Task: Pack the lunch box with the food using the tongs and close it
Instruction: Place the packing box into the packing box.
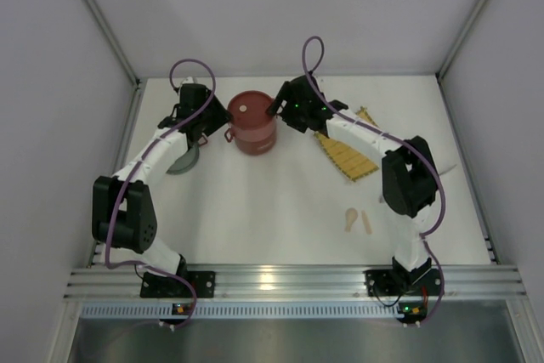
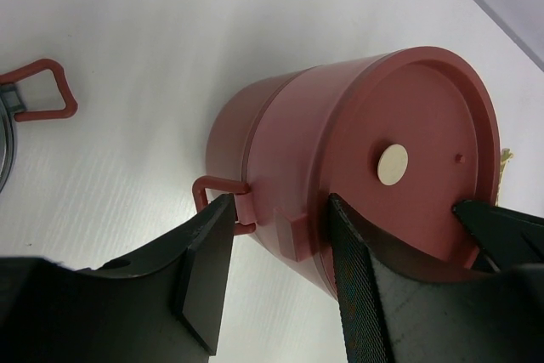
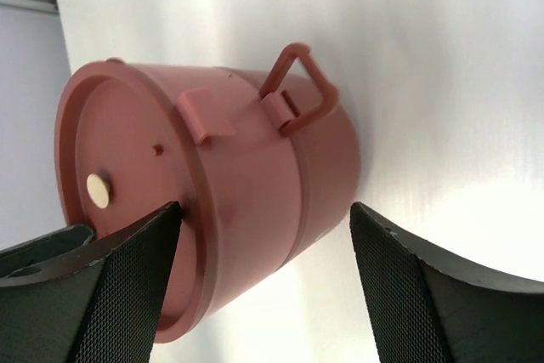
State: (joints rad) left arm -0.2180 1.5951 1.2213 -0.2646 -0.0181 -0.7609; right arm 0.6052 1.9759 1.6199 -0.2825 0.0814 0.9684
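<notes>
lunch box (image 1: 252, 122) stands upright, lid (image 2: 408, 142) on, mid-table toward the far edge, between the two arms. right gripper (image 3: 265, 210): jaws wide apart, straddling it from the right, not clamped. left gripper (image 2: 280, 210): jaws half spread about the side tab (image 2: 293, 235) from the left; pinching or not, cannot tell. both arms about equally near

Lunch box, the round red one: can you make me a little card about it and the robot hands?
thing: round dark-red lunch box, tiers stacked
lid: on, pale disc on top
stance: upright on white table
left gripper: jaws apart around its side tab, grip unclear
right gripper: open, jaws wide by the lid
nearby: square yellow woven mat
</notes>
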